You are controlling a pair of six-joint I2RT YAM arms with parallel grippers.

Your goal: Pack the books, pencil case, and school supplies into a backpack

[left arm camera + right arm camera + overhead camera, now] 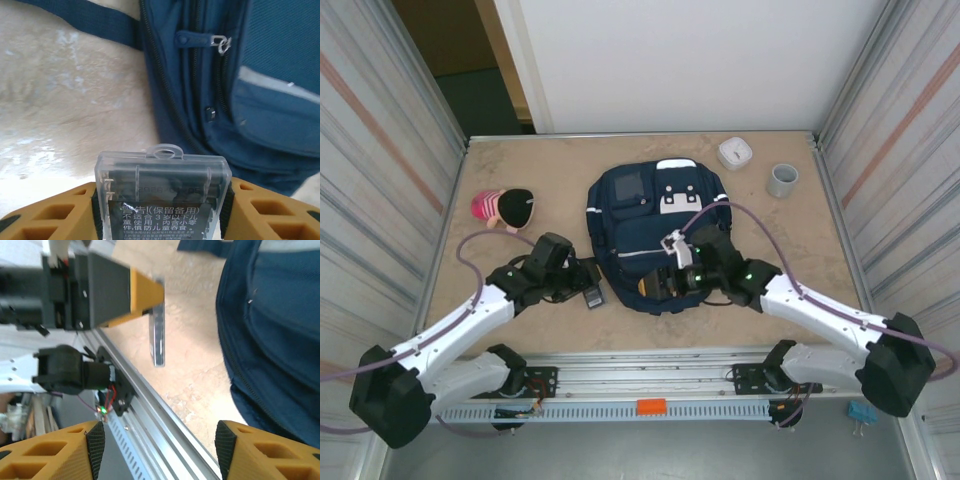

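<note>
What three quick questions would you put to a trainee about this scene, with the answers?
1. True or false: the right gripper is open, with nothing between its fingers.
2. What does the left gripper hold? A: a spoon. B: a clear packet. C: a tennis ball.
3. Name the biggest thing on the table.
Key: 1 true; 2 B; 3 the backpack.

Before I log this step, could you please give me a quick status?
Left gripper shut on clear packet. Right gripper open, empty, over lower part of backpack. It lies flat on table, opening unclear.
</note>
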